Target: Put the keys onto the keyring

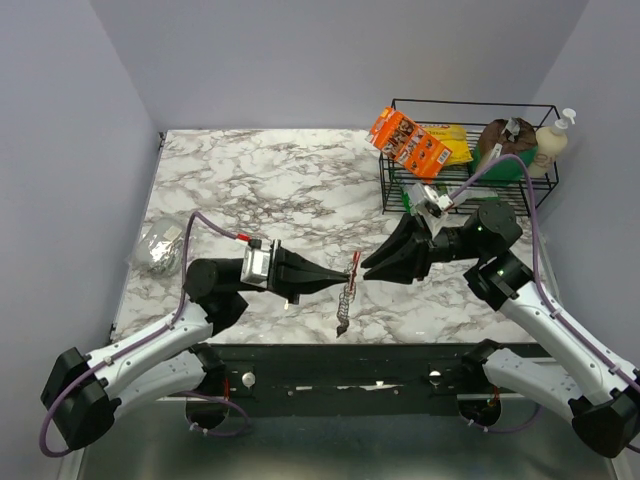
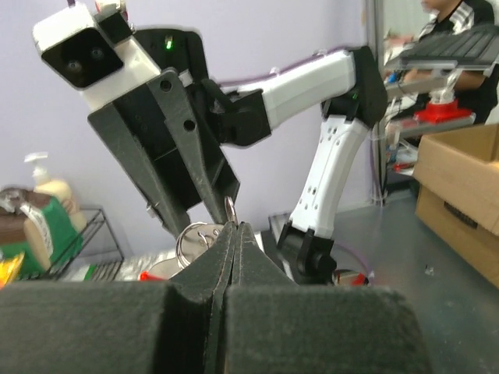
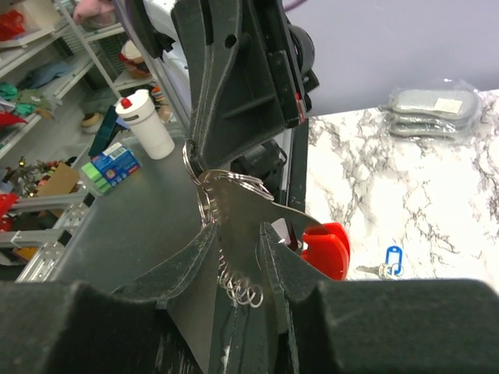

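The keyring (image 1: 347,290) hangs above the table's front middle, a slim silver strip with a red piece (image 1: 354,259) at its top. My left gripper (image 1: 340,276) is shut on one of its wire rings (image 2: 228,209). My right gripper (image 1: 366,264) faces it from the right. In the right wrist view the keyring's flat metal plate (image 3: 238,206) and small chain of rings (image 3: 243,292) sit just beyond the tips of my right gripper (image 3: 238,230), jaws a little apart. A blue-headed key (image 3: 392,259) lies on the marble beyond the red piece (image 3: 327,248).
A clear plastic bag of grey pads lies at the table's left edge. A black wire basket (image 1: 470,150) with an orange box, a soap bottle and bags stands at the back right. The table's metal front edge (image 1: 380,365) runs just under the keyring.
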Robot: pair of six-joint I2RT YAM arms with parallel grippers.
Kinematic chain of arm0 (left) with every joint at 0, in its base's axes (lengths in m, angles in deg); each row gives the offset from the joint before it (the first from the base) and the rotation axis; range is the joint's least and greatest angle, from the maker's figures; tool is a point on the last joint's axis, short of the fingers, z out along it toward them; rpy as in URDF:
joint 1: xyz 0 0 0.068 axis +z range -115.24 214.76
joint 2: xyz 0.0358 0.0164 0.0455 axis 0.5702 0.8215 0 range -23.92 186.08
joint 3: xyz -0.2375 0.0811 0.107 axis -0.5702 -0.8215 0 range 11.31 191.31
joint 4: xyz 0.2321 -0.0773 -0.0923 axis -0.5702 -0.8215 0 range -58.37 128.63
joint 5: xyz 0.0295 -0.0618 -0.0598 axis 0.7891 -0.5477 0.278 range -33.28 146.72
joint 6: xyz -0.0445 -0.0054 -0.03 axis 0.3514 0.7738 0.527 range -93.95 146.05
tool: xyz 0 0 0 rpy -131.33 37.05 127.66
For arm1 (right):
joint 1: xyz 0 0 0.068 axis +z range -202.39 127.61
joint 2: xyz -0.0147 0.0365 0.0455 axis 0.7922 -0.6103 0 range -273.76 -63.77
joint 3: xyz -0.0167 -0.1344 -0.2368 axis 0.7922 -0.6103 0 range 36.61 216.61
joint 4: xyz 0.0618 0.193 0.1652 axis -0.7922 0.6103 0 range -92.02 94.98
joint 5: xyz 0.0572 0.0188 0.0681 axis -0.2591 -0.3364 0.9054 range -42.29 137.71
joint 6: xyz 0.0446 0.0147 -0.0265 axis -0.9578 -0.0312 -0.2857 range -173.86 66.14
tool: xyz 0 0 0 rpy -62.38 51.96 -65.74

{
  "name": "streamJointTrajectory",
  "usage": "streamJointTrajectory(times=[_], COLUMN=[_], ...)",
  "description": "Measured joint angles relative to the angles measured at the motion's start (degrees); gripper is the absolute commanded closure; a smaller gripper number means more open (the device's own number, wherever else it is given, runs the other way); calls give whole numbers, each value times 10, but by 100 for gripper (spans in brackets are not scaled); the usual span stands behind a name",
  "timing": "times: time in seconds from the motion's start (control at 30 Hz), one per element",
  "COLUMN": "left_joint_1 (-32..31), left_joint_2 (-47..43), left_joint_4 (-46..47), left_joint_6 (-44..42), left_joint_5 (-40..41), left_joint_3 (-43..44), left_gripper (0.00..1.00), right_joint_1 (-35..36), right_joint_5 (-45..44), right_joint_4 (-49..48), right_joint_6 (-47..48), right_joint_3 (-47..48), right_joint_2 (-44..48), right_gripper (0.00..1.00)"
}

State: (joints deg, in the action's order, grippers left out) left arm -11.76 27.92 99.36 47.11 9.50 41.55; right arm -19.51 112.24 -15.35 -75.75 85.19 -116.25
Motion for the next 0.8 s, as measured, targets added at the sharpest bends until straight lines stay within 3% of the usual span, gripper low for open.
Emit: streamJointTrajectory(times=[0.5, 0.63, 0.8], left_joint_1=[0, 0, 0], left_joint_2=[-40, -30, -5], left_joint_4=[-464, -562, -650], left_joint_6=[-162, -184, -208], left_joint_5=[10, 26, 42], left_joint_3=[137, 179, 217], left_gripper=[100, 100, 100], right_joint_1=[0, 0, 6], right_joint_5=[-37, -41, -53], right_joint_4=[130, 166, 208], right_joint_6=[87, 107, 132], right_joint_3=[46, 57, 79], right_joint_2=[0, -9, -31], right_gripper=[67, 67, 60])
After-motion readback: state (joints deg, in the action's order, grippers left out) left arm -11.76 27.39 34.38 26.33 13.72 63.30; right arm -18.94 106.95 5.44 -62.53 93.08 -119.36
